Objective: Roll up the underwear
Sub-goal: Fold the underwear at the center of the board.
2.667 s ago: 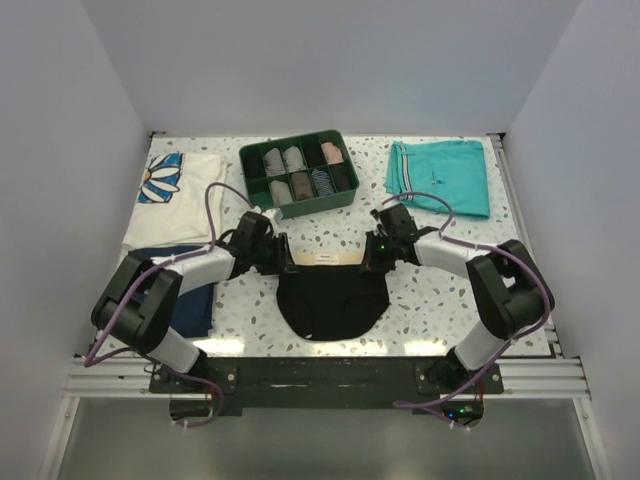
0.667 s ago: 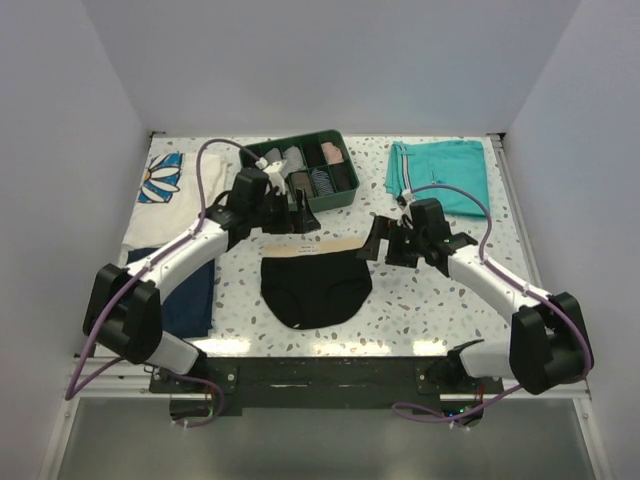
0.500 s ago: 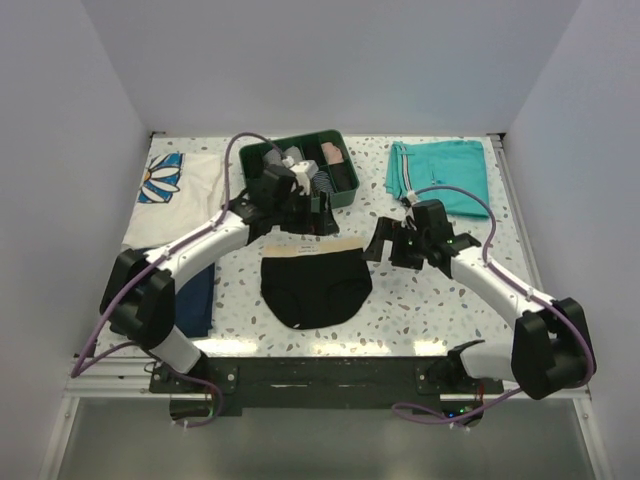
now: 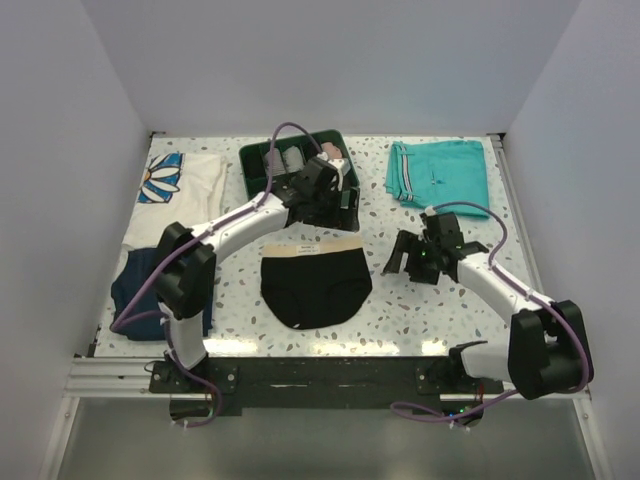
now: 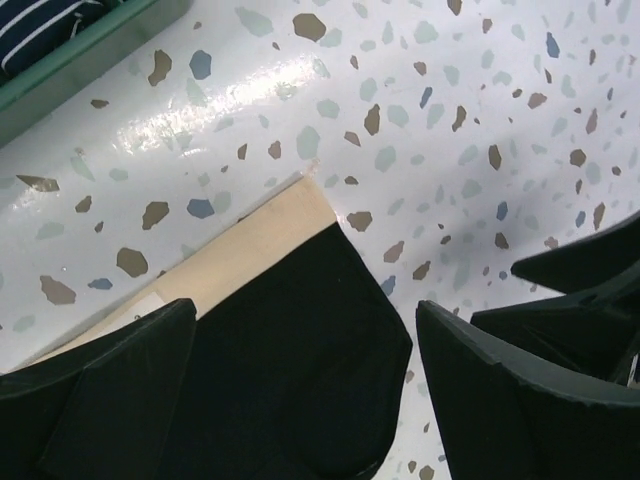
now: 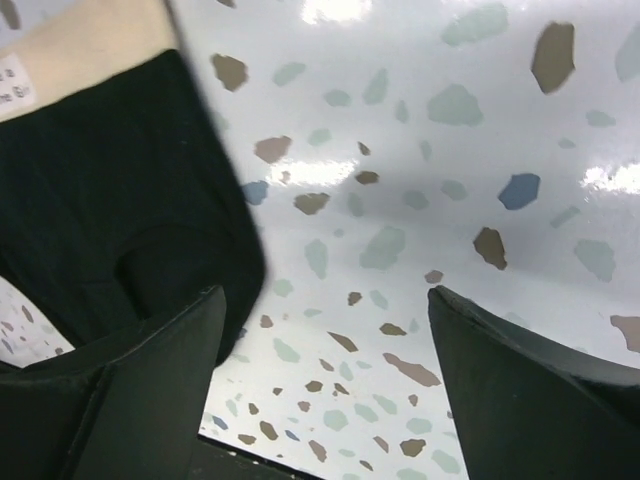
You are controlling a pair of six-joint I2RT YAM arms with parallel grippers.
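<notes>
White speckled terrazzo table [image 4: 420, 310]. Black fabric underwear with beige waistband [image 4: 315, 285] lies flat, centre-front on the table, waistband at the far edge. Left gripper [image 5: 305, 310] is above its far-right waistband corner, jaws wide apart, holding nothing. Right gripper [image 6: 326, 292] is just right of the underwear, jaws wide apart, empty.

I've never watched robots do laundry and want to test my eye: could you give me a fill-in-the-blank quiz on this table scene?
1. The underwear lies flat on the table, not yet ___.
2. The left gripper and the right gripper are both ___, holding nothing.
3. The shorts at the far right are ___ in colour.
Missing words: rolled; open; teal.
</notes>
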